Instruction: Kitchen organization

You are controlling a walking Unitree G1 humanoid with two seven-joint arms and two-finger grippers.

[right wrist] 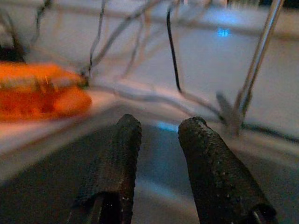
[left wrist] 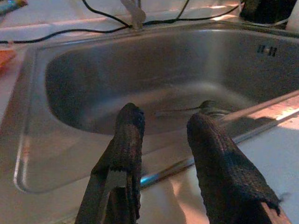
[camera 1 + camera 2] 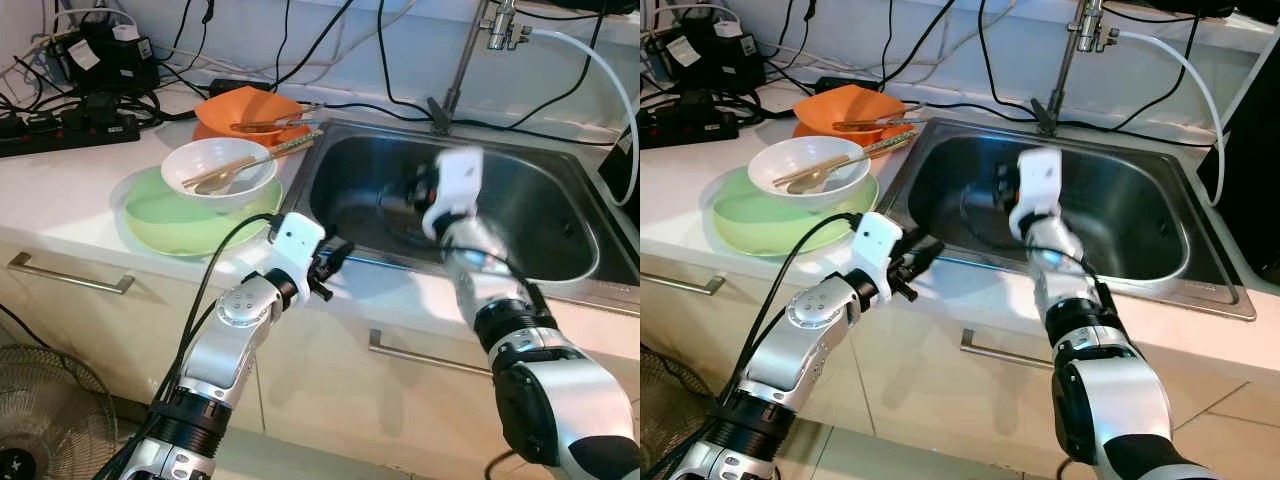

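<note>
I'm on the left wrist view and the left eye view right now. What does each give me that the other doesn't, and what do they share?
Left wrist view: a utensil lying on the sink floor beside the drain, and the overflow slots in the basin wall.

Left eye view: the white bowl on the green plate, the orange bowl behind, the right tool over the basin, and both silver arms.

Both: the steel sink and the open left tool at its front rim.

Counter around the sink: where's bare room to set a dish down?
Bare: the white counter strip along the steel sink's front rim, by the left gripper. Also the front left corner, before the green plate. Crowded: the back left, with the white bowl, orange bowl, power strip and cables.
</note>
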